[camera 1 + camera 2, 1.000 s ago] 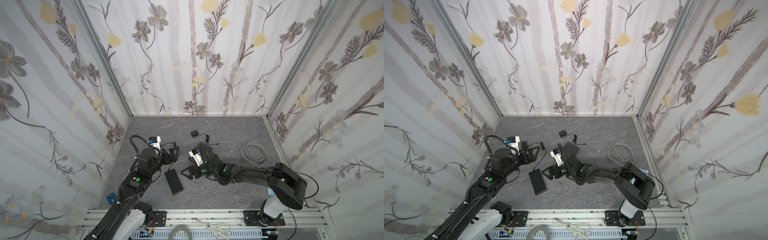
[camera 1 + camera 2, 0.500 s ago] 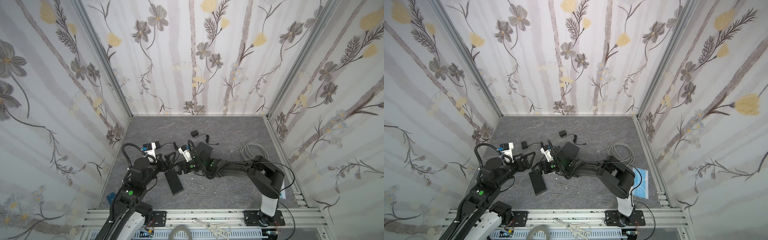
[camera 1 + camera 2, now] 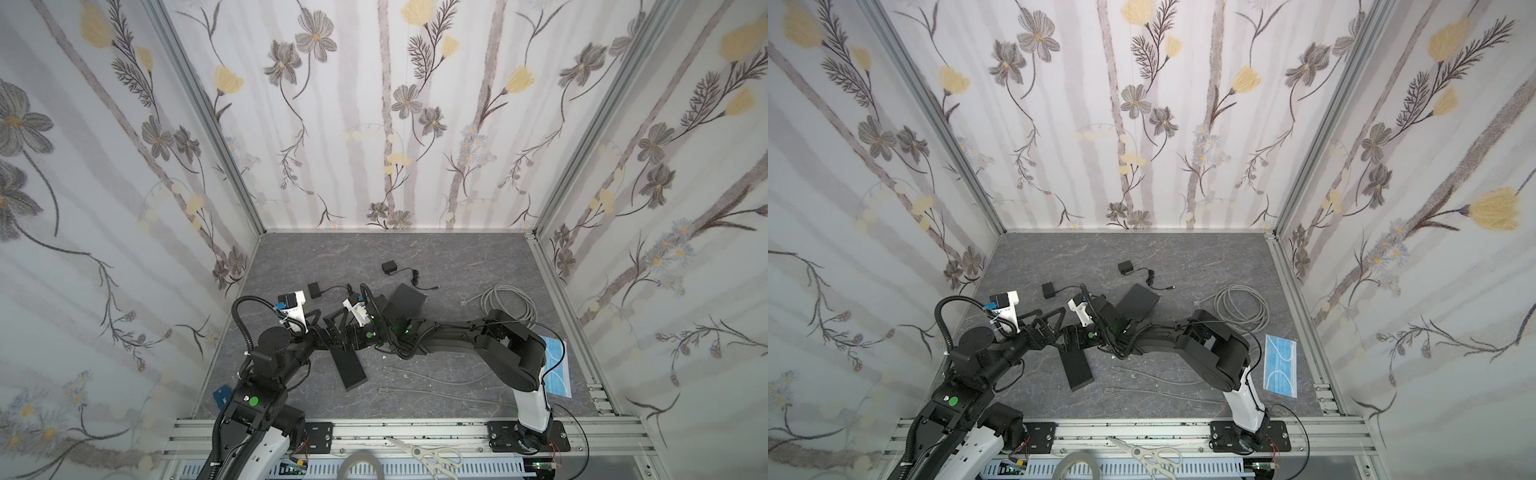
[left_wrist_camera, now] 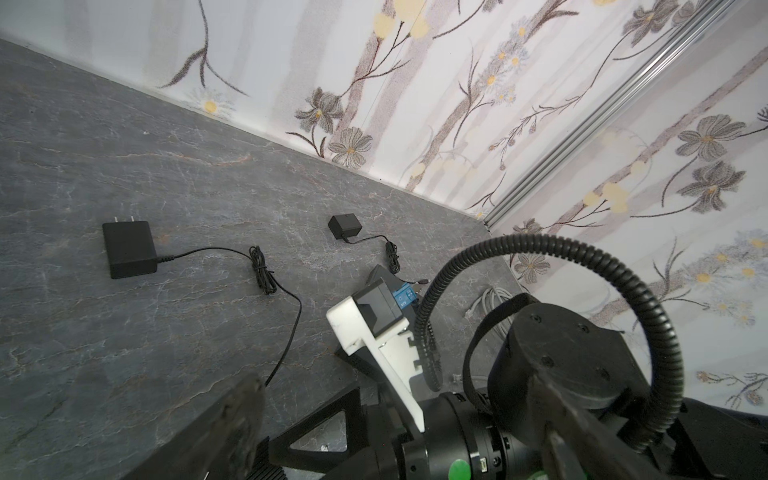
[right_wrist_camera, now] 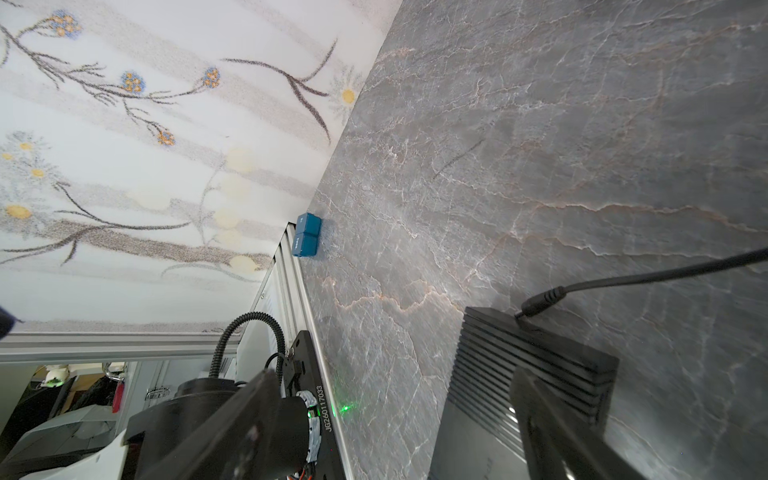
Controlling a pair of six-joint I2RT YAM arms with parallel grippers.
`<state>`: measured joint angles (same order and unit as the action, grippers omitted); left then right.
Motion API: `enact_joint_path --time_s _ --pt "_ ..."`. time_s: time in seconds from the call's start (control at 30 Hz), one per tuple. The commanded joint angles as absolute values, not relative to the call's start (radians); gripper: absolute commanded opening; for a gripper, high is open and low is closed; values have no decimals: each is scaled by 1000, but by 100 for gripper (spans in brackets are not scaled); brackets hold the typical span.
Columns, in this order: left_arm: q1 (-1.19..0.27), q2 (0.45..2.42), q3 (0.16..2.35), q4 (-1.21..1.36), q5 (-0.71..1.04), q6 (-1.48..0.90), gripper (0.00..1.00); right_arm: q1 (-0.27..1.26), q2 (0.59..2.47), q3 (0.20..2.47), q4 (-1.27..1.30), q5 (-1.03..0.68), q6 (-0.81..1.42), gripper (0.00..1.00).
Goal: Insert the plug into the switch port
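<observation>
A long black ribbed switch [image 3: 351, 368] [image 3: 1077, 370] lies on the grey floor, front centre. In the right wrist view the black barrel plug [image 5: 540, 301] touches the far edge of the switch [image 5: 528, 365]; I cannot tell whether it is seated. Its cable runs back to a black adapter [image 4: 129, 249] [image 3: 313, 289]. My right gripper [image 5: 395, 436] [image 3: 349, 336] is open, one finger over the switch end. My left gripper [image 4: 395, 440] [image 3: 326, 334] is open, facing the right wrist. In both top views the grippers hide the plug.
A second black box [image 3: 405, 299] and a second adapter [image 3: 388, 267] lie behind. A grey cable coil [image 3: 507, 303] and a blue mask [image 3: 557, 368] lie at the right. Loose grey cable [image 3: 432, 376] lies in front, and a small blue block [image 5: 306, 235] sits by the left wall.
My right arm has swung left and folded, bringing its gripper to the switch's far end. My left arm has drawn back toward the front. Both grippers stayed open.
</observation>
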<state>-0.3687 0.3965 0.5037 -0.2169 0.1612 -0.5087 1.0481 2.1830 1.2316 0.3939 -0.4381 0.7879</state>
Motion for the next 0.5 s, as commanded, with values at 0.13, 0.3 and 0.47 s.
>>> enact_joint_path --time_s 0.13,0.3,0.47 --pt "-369 356 499 -209 189 -524 100 1049 2220 1288 323 -348 817 88" --pt "-368 358 504 -224 178 -551 100 1043 2223 1293 303 -287 840 78" --pt "-368 367 519 -253 141 -581 100 1015 2251 1297 329 -287 886 69"
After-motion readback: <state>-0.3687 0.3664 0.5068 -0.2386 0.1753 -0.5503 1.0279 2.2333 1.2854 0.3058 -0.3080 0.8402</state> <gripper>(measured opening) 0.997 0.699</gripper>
